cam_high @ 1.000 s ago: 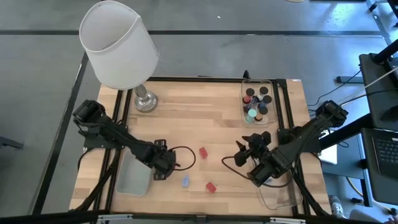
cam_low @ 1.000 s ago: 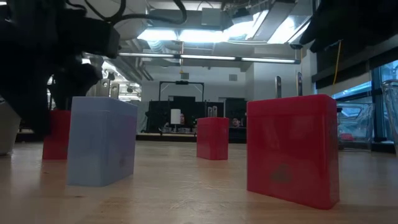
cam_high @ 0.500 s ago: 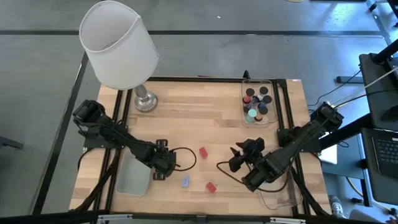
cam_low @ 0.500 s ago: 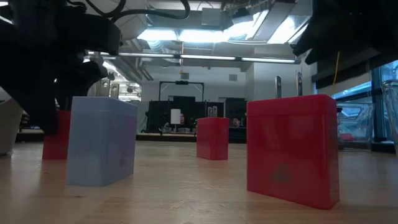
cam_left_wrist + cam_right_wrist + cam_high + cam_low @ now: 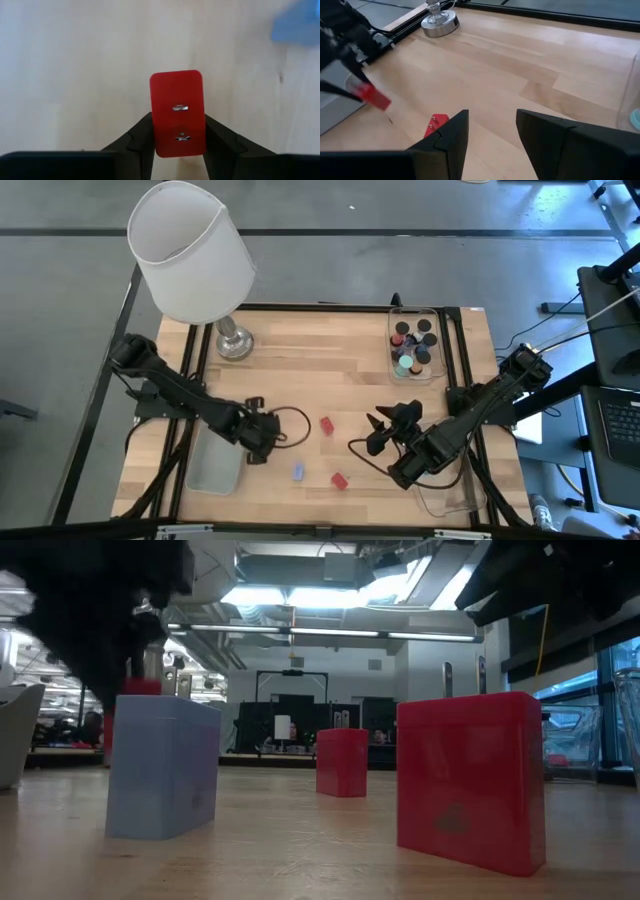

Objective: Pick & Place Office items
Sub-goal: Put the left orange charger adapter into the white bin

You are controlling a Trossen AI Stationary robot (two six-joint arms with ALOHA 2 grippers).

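A: Left end effector [image 5: 177, 145] has its fingers clamped on the long sides of a red block [image 5: 177, 112], a flat rounded-corner rectangle with two small metal staples on its face. Its long axis runs straight out along the fingers.

B: From the right wrist view that red block sits tilted, clear of the worktop [image 5: 300, 350], near the frosted tray [image 5: 215, 460]. Any writing on it?

A: None that I can read. Three more pieces stand on the wood: a second red block [image 5: 326, 425], a third red block [image 5: 339, 480] and a pale blue piece [image 5: 298, 472] nearer the front edge. In the low view all three stand upright.

B: And the right end effector [image 5: 490, 132]?

A: Above the worktop right of centre, fingers parted, nothing between them.

B: Clear tray [image 5: 416, 345] at the back right?

A: Holding short dark cylinders [image 5: 418, 335] and one teal cylinder [image 5: 406, 364], ends pointing up.
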